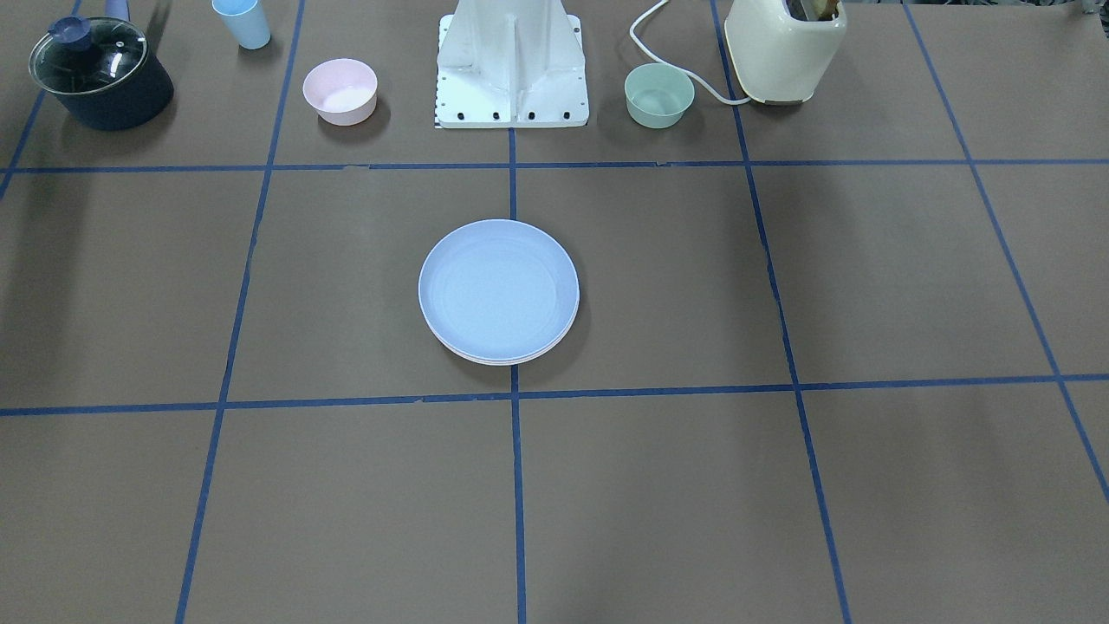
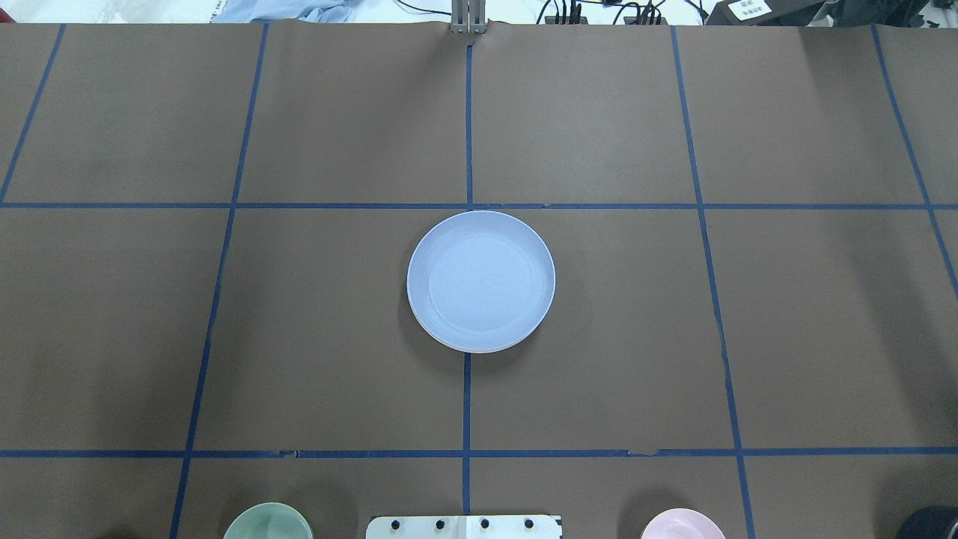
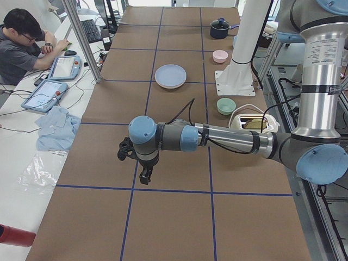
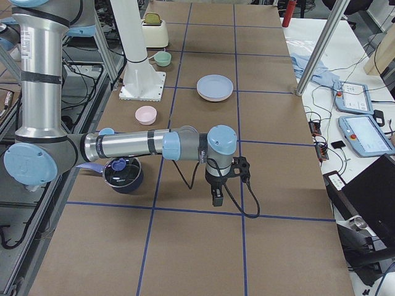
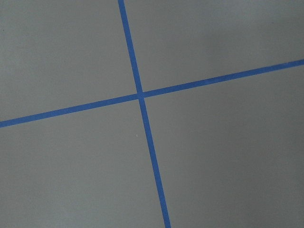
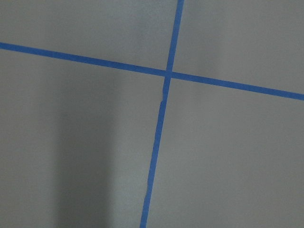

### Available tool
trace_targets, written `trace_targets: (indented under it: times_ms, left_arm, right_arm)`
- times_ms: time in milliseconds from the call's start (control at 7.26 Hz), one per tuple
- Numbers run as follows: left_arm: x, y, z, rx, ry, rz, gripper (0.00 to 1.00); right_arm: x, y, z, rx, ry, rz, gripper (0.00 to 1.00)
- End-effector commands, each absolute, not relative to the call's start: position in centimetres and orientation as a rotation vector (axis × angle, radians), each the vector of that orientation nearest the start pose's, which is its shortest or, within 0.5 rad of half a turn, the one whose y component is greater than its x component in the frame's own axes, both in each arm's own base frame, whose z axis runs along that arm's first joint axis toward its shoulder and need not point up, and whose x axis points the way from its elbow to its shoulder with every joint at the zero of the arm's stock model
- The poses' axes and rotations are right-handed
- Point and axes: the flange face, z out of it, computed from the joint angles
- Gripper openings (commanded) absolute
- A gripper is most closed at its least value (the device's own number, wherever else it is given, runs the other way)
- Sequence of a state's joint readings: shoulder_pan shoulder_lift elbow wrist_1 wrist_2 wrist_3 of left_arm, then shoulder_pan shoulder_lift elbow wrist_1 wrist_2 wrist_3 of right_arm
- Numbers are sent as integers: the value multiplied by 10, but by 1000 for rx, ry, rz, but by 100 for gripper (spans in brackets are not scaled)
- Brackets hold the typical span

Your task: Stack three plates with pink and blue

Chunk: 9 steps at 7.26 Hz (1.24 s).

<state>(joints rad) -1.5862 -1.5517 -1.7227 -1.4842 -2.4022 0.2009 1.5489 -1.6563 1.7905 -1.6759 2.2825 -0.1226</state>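
The light blue plate [image 1: 498,286] lies on top of a stack at the table's centre, over the middle tape line. It also shows in the overhead view [image 2: 480,281]. Thin pale rims [image 1: 502,358] of the plates beneath stick out along its edge; the pink and cream plates are otherwise hidden under it. My left gripper [image 3: 144,175] hangs over the table far from the stack, towards the left end. My right gripper [image 4: 216,197] hangs over the table towards the right end. Both show only in the side views, so I cannot tell if they are open or shut.
Along the robot's side stand a small pink bowl [image 1: 340,90], a small green bowl [image 1: 659,94], a blue cup [image 1: 243,22], a dark lidded pot [image 1: 100,74] and a cream toaster [image 1: 784,48] beside the white base [image 1: 511,69]. An operator [image 3: 22,43] sits across the table.
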Motion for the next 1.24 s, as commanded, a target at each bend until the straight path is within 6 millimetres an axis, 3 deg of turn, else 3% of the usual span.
trace_targets:
  times_ms: [0, 551, 1101]
  left_arm:
    - [-68, -480, 599, 160, 805, 205, 100]
    - [-68, -479, 607, 146, 805, 198, 100]
    - [-68, -462, 623, 113, 808, 185, 100]
  right_arm:
    - [58, -456, 604, 81, -709, -153, 100]
    - [58, -455, 605, 80, -709, -154, 100]
    - [58, -462, 597, 96, -707, -159, 100]
